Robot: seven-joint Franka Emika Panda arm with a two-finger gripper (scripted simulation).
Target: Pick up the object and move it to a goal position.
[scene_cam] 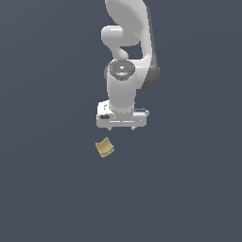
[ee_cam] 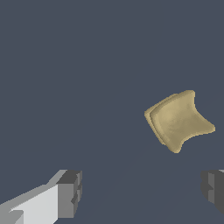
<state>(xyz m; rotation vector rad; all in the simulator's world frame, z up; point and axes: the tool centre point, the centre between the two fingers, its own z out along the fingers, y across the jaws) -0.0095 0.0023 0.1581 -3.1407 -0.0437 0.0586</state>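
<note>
Gripper (scene_cam: 121, 128), white with dark fingertip pads (ee_cam: 72, 192), hangs with its jaws spread wide and nothing between them. Tan-yellow object (scene_cam: 105, 148), with a concave curved top, lies on the plain dark grey-blue surface (scene_cam: 189, 189) just beside the gripper, toward the exterior view's left and nearer the camera, untouched. No writing is legible. Bare surface surrounds the object on every side.

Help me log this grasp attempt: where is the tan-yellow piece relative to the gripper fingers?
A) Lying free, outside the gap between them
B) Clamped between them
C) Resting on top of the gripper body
A: in the wrist view the tan-yellow piece lies apart from the open gripper, touching neither finger.
</note>
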